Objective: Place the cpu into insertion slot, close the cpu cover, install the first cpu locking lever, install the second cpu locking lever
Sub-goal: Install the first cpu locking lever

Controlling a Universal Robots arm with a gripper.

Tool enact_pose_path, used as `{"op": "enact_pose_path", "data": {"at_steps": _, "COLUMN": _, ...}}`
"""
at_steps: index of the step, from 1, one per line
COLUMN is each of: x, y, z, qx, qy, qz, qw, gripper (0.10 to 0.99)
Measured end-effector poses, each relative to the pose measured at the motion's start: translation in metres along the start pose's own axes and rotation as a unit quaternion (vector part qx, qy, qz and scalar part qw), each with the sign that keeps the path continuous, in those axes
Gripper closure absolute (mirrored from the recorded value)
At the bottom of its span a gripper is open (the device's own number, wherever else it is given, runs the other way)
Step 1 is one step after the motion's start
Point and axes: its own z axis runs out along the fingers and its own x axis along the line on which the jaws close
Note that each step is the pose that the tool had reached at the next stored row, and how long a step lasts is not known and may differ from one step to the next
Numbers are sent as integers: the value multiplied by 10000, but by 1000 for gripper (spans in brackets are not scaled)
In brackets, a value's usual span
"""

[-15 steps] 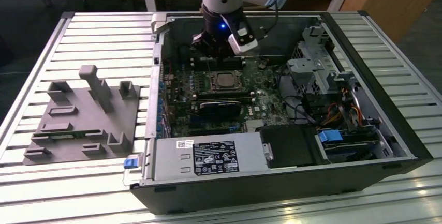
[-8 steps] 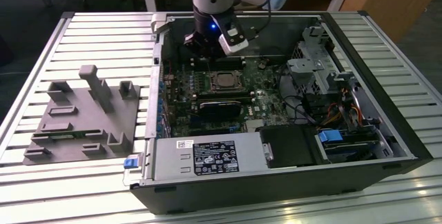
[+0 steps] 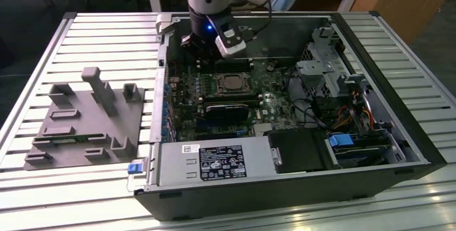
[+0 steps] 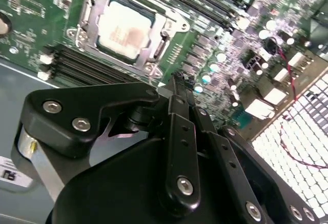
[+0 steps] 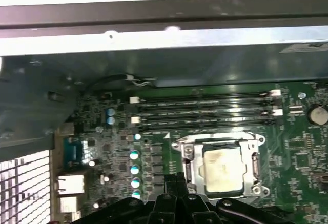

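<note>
Hanging in the upper middle of the exterior view, the gripper (image 3: 202,59) is seen inside the open computer case (image 3: 417,151), over the green motherboard (image 3: 187,84). Its fingers (image 4: 182,111) are pressed together, and nothing is held between them. The cpu (image 5: 223,169) is seated in the insertion slot (image 5: 199,175), near the fingertips but apart from them. The cpu cover (image 5: 188,158) is laid flat as a frame around the chip.
</note>
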Motion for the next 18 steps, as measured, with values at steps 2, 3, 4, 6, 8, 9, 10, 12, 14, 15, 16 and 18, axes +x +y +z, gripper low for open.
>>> {"op": "enact_pose_path", "data": {"at_steps": 2, "x": 32, "y": -2, "z": -1, "qx": -26, "qy": 0, "qz": 1, "qw": 10000, "gripper": 984}}
{"op": "enact_pose_path", "data": {"at_steps": 3, "x": 45, "y": -3, "z": -1, "qx": -70, "qy": 1, "qz": 3, "qw": 10000, "gripper": 984}}
{"op": "enact_pose_path", "data": {"at_steps": 4, "x": 56, "y": -4, "z": -1, "qx": -123, "qy": 1, "qz": 5, "qw": 9999, "gripper": 984}}
{"op": "enact_pose_path", "data": {"at_steps": 6, "x": 76, "y": -6, "z": -2, "qx": -235, "qy": 6, "qz": 7, "qw": 9997, "gripper": 984}}
{"op": "enact_pose_path", "data": {"at_steps": 8, "x": 95, "y": -7, "z": -3, "qx": -367, "qy": 11, "qz": 12, "qw": 9993, "gripper": 984}}
{"op": "enact_pose_path", "data": {"at_steps": 9, "x": 102, "y": -8, "z": -4, "qx": -449, "qy": 16, "qz": 16, "qw": 9990, "gripper": 984}}
{"op": "enact_pose_path", "data": {"at_steps": 10, "x": 108, "y": -8, "z": -3, "qx": -540, "qy": 21, "qz": 19, "qw": 9985, "gripper": 984}}
{"op": "enact_pose_path", "data": {"at_steps": 12, "x": 120, "y": -9, "z": -3, "qx": -725, "qy": 32, "qz": 26, "qw": 9974, "gripper": 984}}
{"op": "enact_pose_path", "data": {"at_steps": 14, "x": 128, "y": -10, "z": -4, "qx": -853, "qy": 41, "qz": 30, "qw": 9963, "gripper": 984}}
{"op": "enact_pose_path", "data": {"at_steps": 15, "x": 128, "y": -10, "z": -4, "qx": -878, "qy": 43, "qz": 31, "qw": 9961, "gripper": 984}}
{"op": "enact_pose_path", "data": {"at_steps": 16, "x": 129, "y": -9, "z": -4, "qx": -886, "qy": 44, "qz": 32, "qw": 9961, "gripper": 984}}
{"op": "enact_pose_path", "data": {"at_steps": 18, "x": 128, "y": -9, "z": -4, "qx": -893, "qy": 44, "qz": 33, "qw": 9960, "gripper": 984}}
